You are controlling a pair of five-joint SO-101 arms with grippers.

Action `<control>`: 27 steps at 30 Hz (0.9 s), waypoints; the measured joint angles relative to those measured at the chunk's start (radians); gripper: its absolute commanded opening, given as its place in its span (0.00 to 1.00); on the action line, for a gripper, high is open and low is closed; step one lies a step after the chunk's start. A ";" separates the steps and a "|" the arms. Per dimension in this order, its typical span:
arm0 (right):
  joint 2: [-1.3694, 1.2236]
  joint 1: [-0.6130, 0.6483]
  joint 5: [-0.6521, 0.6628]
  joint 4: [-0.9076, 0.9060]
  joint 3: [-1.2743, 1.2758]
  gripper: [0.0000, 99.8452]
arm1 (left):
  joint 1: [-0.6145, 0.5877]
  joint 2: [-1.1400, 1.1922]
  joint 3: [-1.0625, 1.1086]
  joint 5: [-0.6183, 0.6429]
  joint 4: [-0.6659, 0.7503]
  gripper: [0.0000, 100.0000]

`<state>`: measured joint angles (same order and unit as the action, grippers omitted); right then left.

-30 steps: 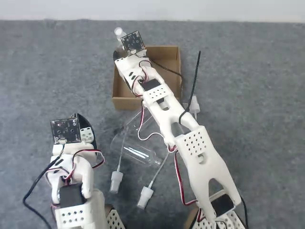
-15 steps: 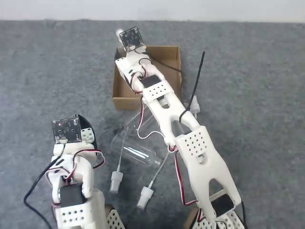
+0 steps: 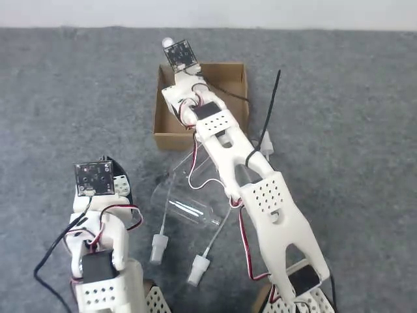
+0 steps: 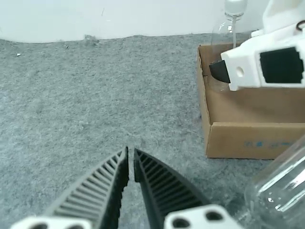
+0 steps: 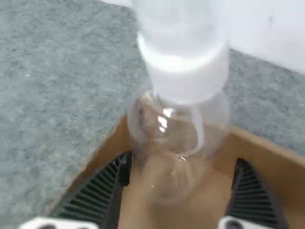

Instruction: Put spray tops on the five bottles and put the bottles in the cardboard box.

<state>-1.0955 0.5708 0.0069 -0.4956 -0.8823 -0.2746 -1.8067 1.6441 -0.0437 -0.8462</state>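
Note:
My right gripper (image 5: 178,167) is open around a clear bottle (image 5: 176,133) that carries a white spray top (image 5: 183,62). The bottle stands upright at the far left corner of the cardboard box (image 5: 248,148). From above, the spray top (image 3: 168,43) peeks out beyond the right wrist over the box (image 3: 234,65). In the left wrist view the same bottle (image 4: 232,19) stands inside the box (image 4: 248,138). My left gripper (image 4: 131,155) is shut on nothing, low over the carpet, short of the box's near left corner.
Clear bottles (image 3: 186,202) lie on the carpet between the arms, one at the edge of the left wrist view (image 4: 281,186). Two loose spray tops with tubes (image 3: 158,248) (image 3: 197,268) lie near the arm bases, and another (image 3: 266,147) right of the box.
The right arm has carried the bottle a little farther and to the right, toward the box's far left corner. The left wrist has shifted slightly.

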 measured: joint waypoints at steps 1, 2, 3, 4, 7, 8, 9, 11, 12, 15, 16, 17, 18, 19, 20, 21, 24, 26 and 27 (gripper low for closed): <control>0.014 0.000 0.000 -0.020 0.000 0.27 | 0.000 0.000 0.000 0.000 0.000 0.01; 0.031 0.000 0.000 -0.041 0.000 0.27 | 0.000 0.000 0.000 0.000 0.000 0.01; 0.046 0.000 0.000 -0.061 0.000 0.27 | 0.000 0.000 0.000 0.000 0.000 0.01; 0.058 0.000 0.000 -0.081 0.000 0.27 | 0.000 0.000 0.000 0.000 0.000 0.01; 0.098 0.000 0.000 -0.160 0.000 0.27 | 0.000 0.000 0.000 0.000 0.000 0.01; 0.114 0.000 0.000 -0.184 0.000 0.27 | 0.000 0.000 0.000 0.000 0.000 0.01; 0.126 0.000 0.000 -0.209 0.000 0.27 | 0.000 0.000 0.000 0.000 0.000 0.01; 0.150 0.000 0.000 -0.258 0.000 0.27 | 0.000 0.000 0.000 0.000 0.000 0.01; 0.161 0.000 0.000 -0.282 0.000 0.27 | 0.000 0.000 0.000 0.000 0.000 0.01; 0.196 0.000 0.000 -0.364 0.000 0.27 | 0.000 0.000 0.000 0.000 0.000 0.01; 0.212 0.000 0.000 -0.391 0.000 0.27 | 0.000 0.000 0.000 0.000 0.000 0.01; 0.227 0.000 0.000 -0.419 0.000 0.27 | 0.000 0.000 0.000 0.000 0.000 0.01; 0.241 0.000 0.000 -0.446 0.000 0.27 | 0.000 0.000 0.000 0.000 0.000 0.01; 0.258 0.000 0.000 -0.473 0.000 0.27 | 0.000 0.000 0.000 0.000 0.000 0.01; 0.270 0.000 0.000 -0.496 0.000 0.27 | 0.000 0.000 0.000 0.000 0.000 0.01; 0.284 0.000 0.000 -0.516 0.000 0.27 | 0.000 0.000 0.000 0.000 0.000 0.01; 0.315 0.000 0.000 -0.566 0.000 0.27 | 0.000 0.000 0.000 0.000 0.000 0.01; 0.334 0.000 0.000 -0.609 0.000 0.27 | 0.000 0.000 0.000 0.000 0.000 0.01; 0.345 0.000 0.000 -0.635 0.000 0.27 | 0.000 0.000 0.000 0.000 0.000 0.01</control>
<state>-0.7503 0.5708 0.0069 -1.1308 -0.8823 -0.2746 -1.8067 1.6441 -0.0437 -0.8462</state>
